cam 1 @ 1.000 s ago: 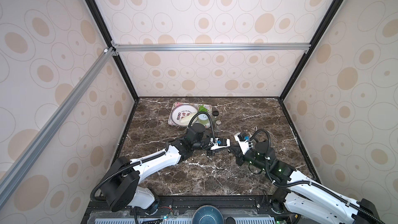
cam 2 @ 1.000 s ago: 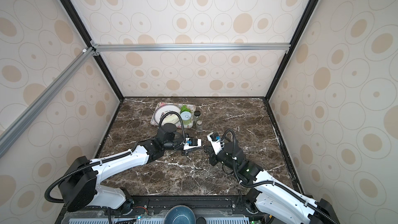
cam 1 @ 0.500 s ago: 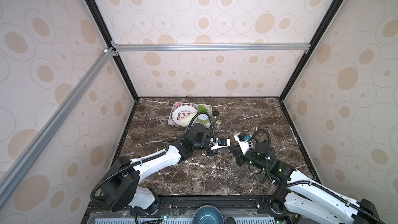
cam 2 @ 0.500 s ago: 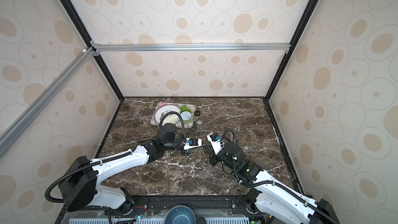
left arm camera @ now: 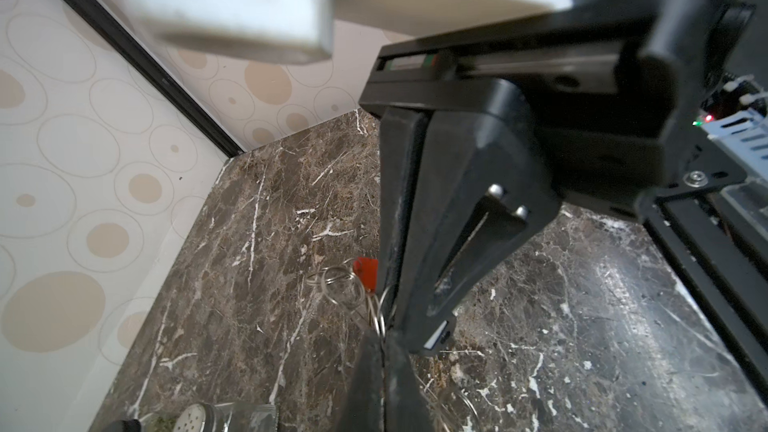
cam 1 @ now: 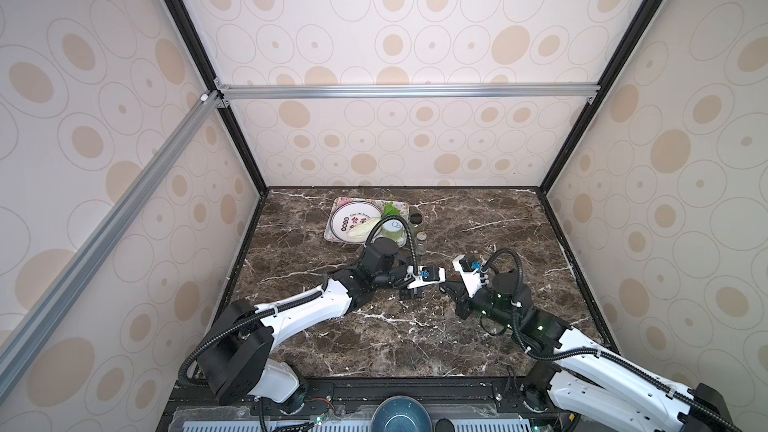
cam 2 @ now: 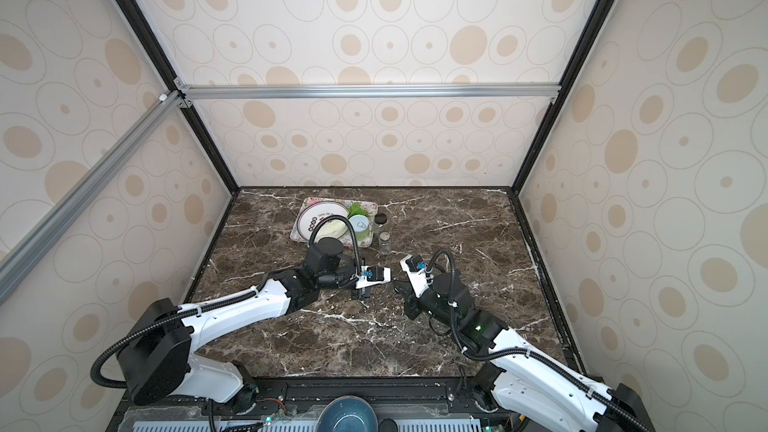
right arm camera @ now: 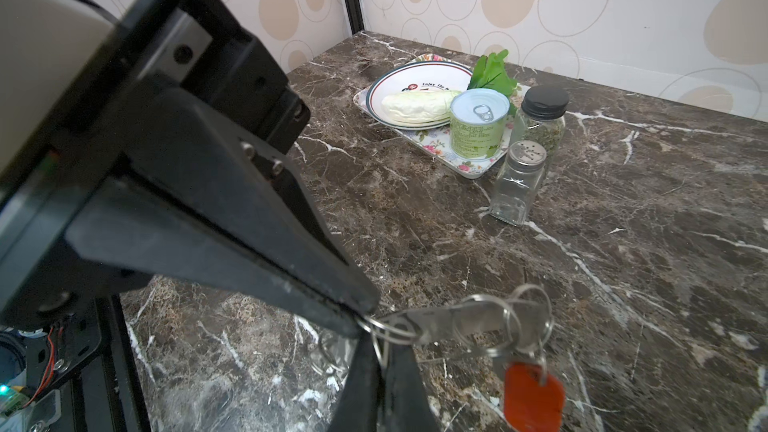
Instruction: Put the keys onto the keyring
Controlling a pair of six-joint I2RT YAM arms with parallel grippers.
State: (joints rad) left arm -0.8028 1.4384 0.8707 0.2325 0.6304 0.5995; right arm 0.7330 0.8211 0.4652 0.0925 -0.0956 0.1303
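Right wrist view: the left tool [right arm camera: 359, 312] and the right tool [right arm camera: 380, 351] meet tip to tip over the dark marble surface [right arm camera: 623, 243]. Both are clamped shut on the keyring [right arm camera: 498, 322], a bunch of linked silver split rings held up between them. A silver key [right arm camera: 440, 322] lies through the rings, and a red-orange tag [right arm camera: 534, 396] hangs from the end of the bunch away from the grip.

The left wrist view shows the pinch from the opposite side, with the tag just beside the right tool's finger.

In both top views the two tools join near the middle of the surface, in front of a floral tray [right arm camera: 465, 168] at the back. The tray carries a white plate [right arm camera: 376, 93] with a pale cabbage [right arm camera: 415, 108] and a green can [right arm camera: 478, 130]. A herb jar [right arm camera: 540, 130] and a shaker [right arm camera: 519, 184] stand just beside the tray.
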